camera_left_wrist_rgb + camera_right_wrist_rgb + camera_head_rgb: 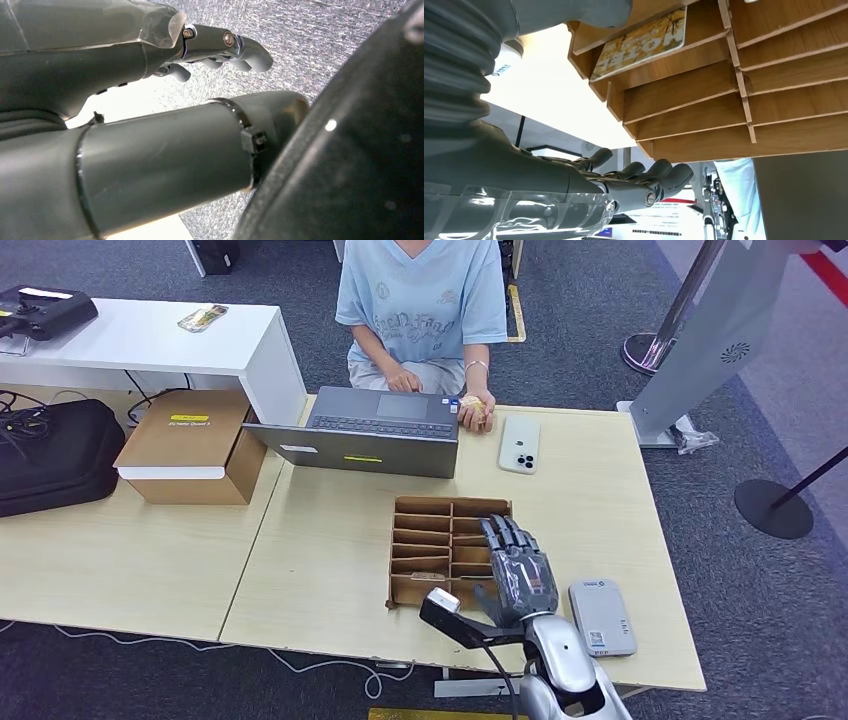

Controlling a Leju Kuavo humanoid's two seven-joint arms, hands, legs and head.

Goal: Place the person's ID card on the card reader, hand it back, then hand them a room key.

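Observation:
My right hand (pixel 518 565) hovers with its fingers stretched out over the right side of the wooden card rack (pixel 430 508), holding nothing. In the right wrist view the fingers (pixel 634 180) lie flat beside the rack's slats (pixel 774 100), and a yellow hotel key card (pixel 639 44) sits in one slot. The grey card reader (pixel 602 615) lies on the table just right of that hand. The person (pixel 425 300) sits behind the table, one hand (pixel 476 412) holding a small yellowish thing. My left hand (pixel 150 75) hangs over carpet with fingers extended and nothing in it.
A grey laptop (pixel 375 430) stands open behind the rack, with a white phone (pixel 520 444) to its right. A cardboard box (pixel 190 445) and a black bag (pixel 55 455) are on the left. Stanchion bases (pixel 772 508) stand on the floor to the right.

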